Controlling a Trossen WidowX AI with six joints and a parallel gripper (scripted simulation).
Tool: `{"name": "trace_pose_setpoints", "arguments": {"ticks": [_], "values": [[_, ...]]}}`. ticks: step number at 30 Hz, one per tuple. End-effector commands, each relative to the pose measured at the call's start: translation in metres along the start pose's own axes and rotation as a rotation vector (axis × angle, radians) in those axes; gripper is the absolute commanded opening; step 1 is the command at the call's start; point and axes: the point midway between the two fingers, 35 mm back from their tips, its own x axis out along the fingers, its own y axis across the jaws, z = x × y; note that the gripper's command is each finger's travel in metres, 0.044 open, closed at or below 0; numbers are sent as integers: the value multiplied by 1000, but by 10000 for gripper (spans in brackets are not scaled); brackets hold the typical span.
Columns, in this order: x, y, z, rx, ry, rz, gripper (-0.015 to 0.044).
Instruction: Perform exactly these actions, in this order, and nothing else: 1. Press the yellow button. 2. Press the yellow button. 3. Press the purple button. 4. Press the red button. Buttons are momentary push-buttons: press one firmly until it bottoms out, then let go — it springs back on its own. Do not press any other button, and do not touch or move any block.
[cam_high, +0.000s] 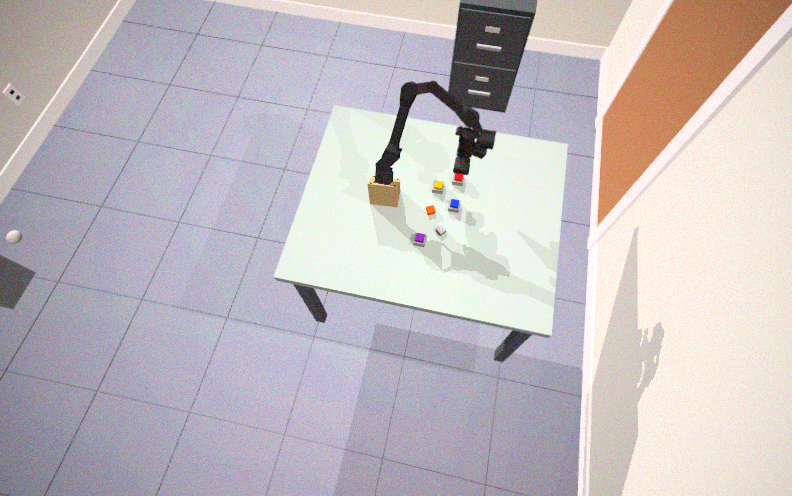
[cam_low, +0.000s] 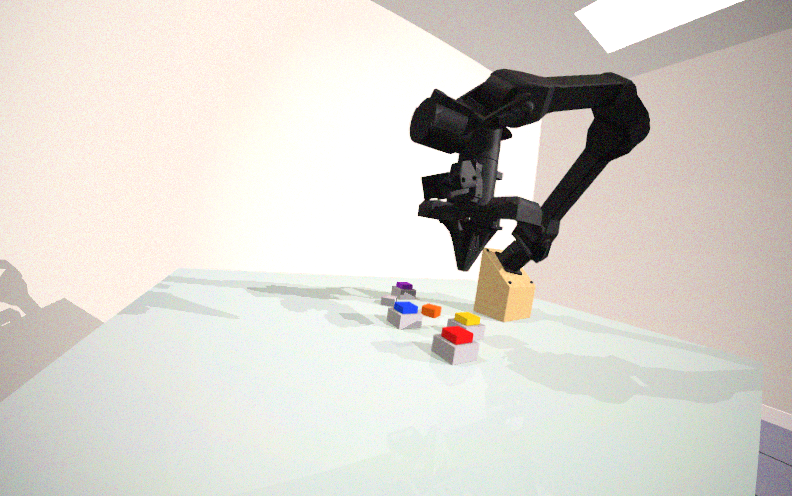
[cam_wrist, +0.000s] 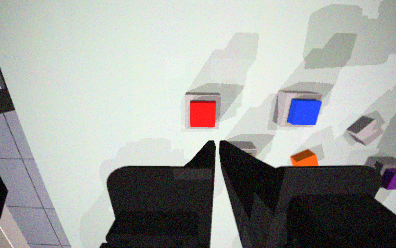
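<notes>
My gripper (cam_high: 461, 171) (cam_low: 464, 269) (cam_wrist: 216, 146) is shut and empty. It hangs in the air above the red button (cam_high: 458, 177) (cam_low: 457, 334) (cam_wrist: 202, 114), clear of it; in the wrist view the red cap lies just beyond the fingertips, slightly left. The yellow button (cam_high: 438, 185) (cam_low: 467, 318) stands beside the red one; in the wrist view its grey base (cam_wrist: 244, 145) shows partly behind a finger and its cap is almost wholly hidden. The purple button (cam_high: 419, 238) (cam_low: 403, 285) (cam_wrist: 389, 178) stands at the far end of the group. All three caps stand raised.
A blue button (cam_high: 454, 203) (cam_low: 405, 307) (cam_wrist: 304, 111) stands near the red one. An orange block (cam_high: 430, 210) (cam_low: 431, 310) (cam_wrist: 304, 159) and a pale block (cam_high: 440, 230) (cam_low: 388, 300) (cam_wrist: 366, 130) lie between blue and purple. The arm stands on a wooden base (cam_high: 384, 193) (cam_low: 505, 292).
</notes>
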Motion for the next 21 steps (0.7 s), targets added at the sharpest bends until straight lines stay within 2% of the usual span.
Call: {"name": "trace_pose_setpoints", "arguments": {"ticks": [1, 6, 21], "values": [[1, 7, -1, 15, -1, 10, 20], [58, 8, -1, 15, -1, 13, 20], [76, 9, -1, 15, -1, 14, 20]]}}
